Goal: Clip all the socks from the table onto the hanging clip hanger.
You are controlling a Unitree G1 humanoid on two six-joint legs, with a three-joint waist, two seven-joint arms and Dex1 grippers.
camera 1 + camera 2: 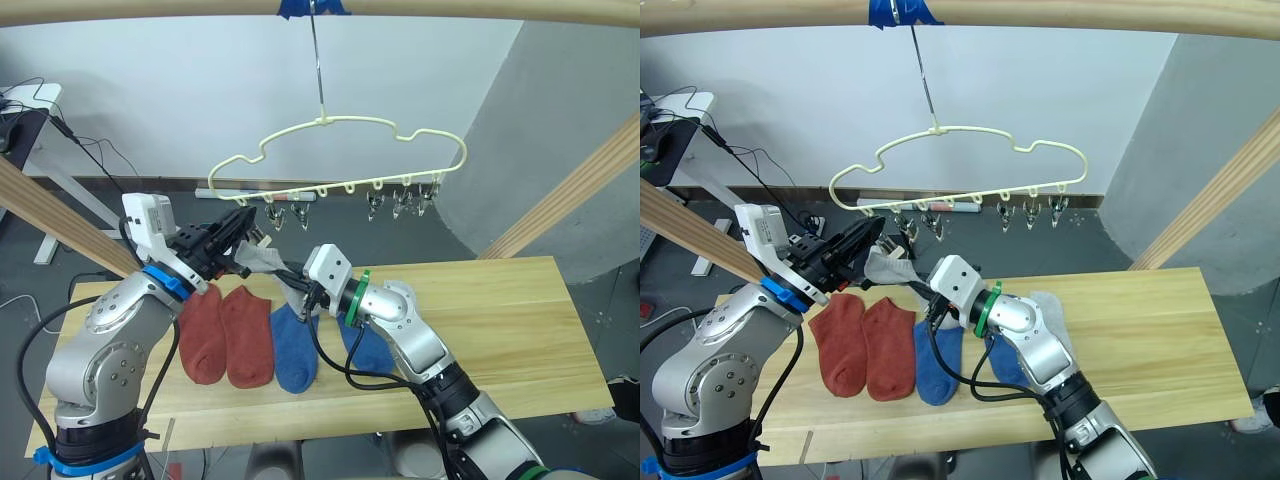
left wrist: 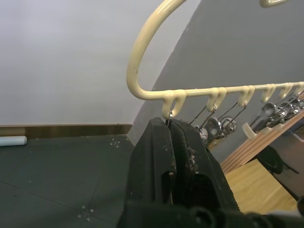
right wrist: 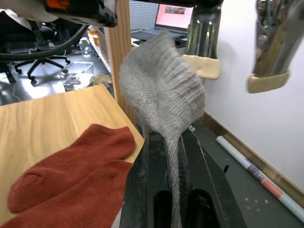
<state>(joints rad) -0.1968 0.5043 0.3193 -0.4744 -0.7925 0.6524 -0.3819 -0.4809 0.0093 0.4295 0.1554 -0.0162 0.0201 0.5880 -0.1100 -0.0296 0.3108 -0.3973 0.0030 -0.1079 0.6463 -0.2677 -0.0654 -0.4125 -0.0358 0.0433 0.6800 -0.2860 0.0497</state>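
Observation:
A cream clip hanger (image 1: pixel 340 126) hangs by its metal hook from a wooden pole. My left gripper (image 1: pixel 243 222) is raised to its left end and shut on the leftmost clip (image 2: pixel 167 121). My right gripper (image 3: pixel 173 137) is shut on a light grey sock (image 3: pixel 161 85) and holds it up just below and beside the left gripper, close to the clips. On the table (image 1: pixel 500 310) lie two rust-red socks (image 1: pixel 225 335) and two blue socks (image 1: pixel 296 348), partly hidden by my right arm. Another grey sock (image 1: pixel 1051 316) lies behind that arm.
Several free metal clips (image 1: pixel 375 205) dangle along the hanger's bar. Slanted wooden frame poles (image 1: pixel 575 190) stand at both sides of the table. The table's right third is bare wood. Cables and a white desk (image 1: pixel 30 100) stand at the far left.

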